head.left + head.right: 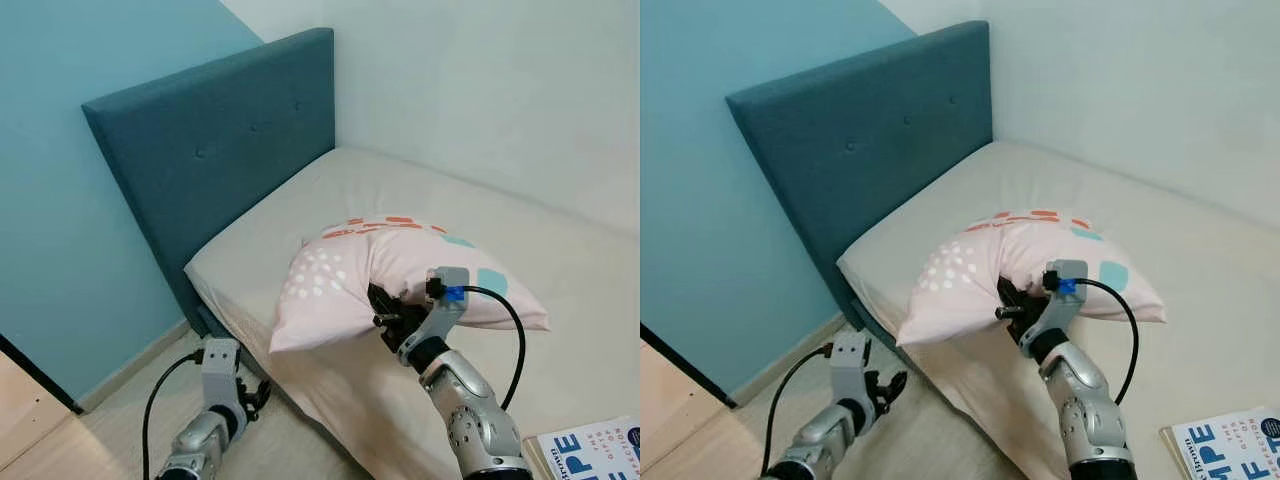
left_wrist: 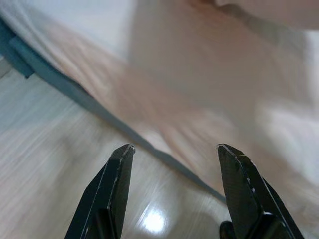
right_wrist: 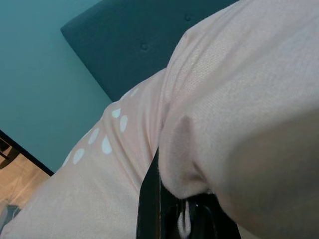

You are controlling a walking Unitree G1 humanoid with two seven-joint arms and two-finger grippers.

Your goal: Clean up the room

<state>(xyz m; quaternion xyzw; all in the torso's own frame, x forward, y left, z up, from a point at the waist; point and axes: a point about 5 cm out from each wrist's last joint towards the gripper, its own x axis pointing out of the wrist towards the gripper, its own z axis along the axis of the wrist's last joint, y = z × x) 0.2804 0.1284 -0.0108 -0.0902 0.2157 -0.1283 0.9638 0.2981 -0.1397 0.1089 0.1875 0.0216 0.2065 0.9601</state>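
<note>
A pale pink pillow (image 1: 330, 285) with white dots and red and teal marks is held above the near edge of the bed (image 1: 420, 190). My right gripper (image 1: 385, 310) is shut on the pillow's lower edge, and its fabric bunches around the black finger (image 3: 148, 199). Well above the floor, beside the bed's corner, my left gripper (image 1: 255, 398) hangs open with nothing between its fingertips (image 2: 122, 154).
A teal padded headboard (image 1: 220, 140) stands against the blue wall at the left. The white wall runs behind the bed. A magazine (image 1: 590, 450) lies at the bottom right. Wooden floor (image 1: 60, 440) shows at the lower left.
</note>
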